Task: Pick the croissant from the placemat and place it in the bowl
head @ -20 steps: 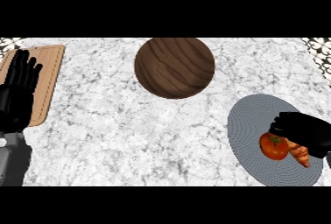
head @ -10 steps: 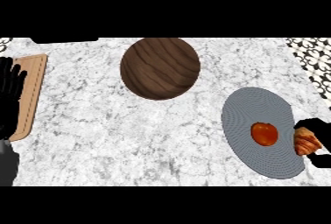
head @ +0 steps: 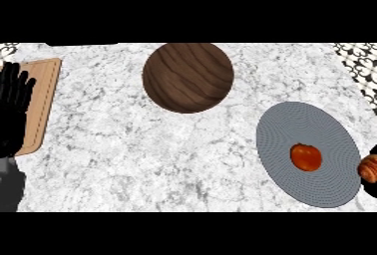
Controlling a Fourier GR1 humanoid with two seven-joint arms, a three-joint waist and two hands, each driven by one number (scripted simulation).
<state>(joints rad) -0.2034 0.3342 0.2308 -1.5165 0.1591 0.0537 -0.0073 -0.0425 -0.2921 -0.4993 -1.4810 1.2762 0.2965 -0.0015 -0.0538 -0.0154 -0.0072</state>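
I read the croissant [head: 369,168] at the right edge, just off the grey placemat [head: 294,130], presumably in my right hand though I cannot tell its grip; left hand [head: 15,112] rests open; risk: losing it mid-carry to the wooden bowl [head: 188,77].

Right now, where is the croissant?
In the head view the croissant is at the far right edge, just off the right rim of the grey placemat, beside the red fruit lying on the mat.

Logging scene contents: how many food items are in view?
2: a red tomato on the grey placemat, and the croissant at the right edge, partly cut off.
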